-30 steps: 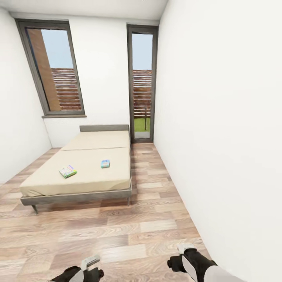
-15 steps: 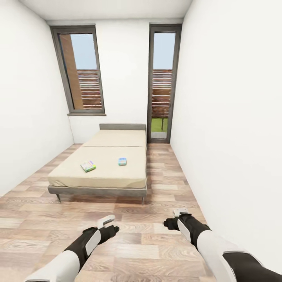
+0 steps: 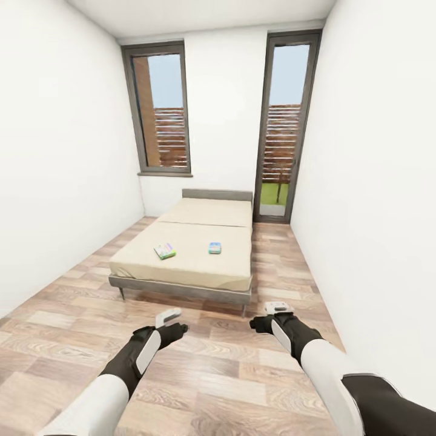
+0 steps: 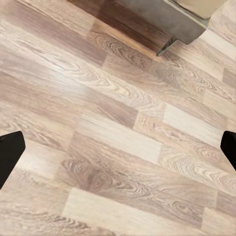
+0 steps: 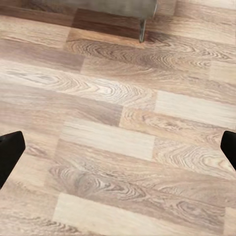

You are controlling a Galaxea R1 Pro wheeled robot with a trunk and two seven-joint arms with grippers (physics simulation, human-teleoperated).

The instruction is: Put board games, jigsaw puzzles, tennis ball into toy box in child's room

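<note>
Your left gripper (image 3: 172,321) and right gripper (image 3: 275,315) both hover spread wide over the floor (image 3: 200,369), holding nothing; two board games (image 3: 165,251) lie on the bed (image 3: 194,254).

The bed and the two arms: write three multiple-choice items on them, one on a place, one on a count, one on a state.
1. Where do the small flat printed board game boxes lie?
A. on the beige mattress of the grey-framed bed
B. on the wood-plank floor
C. on the window sill

2. How many boxes lie there?
A. one
B. two
C. four

3. What state are the end effectors in?
A. both open, empty
B. left shut on a box
C. right shut on a ball

Answers: 1 A, both boxes rest on the bed. 2 B, two show. 3 A, the left end effector and the right end effector have fingertips wide apart over bare floor.
</note>
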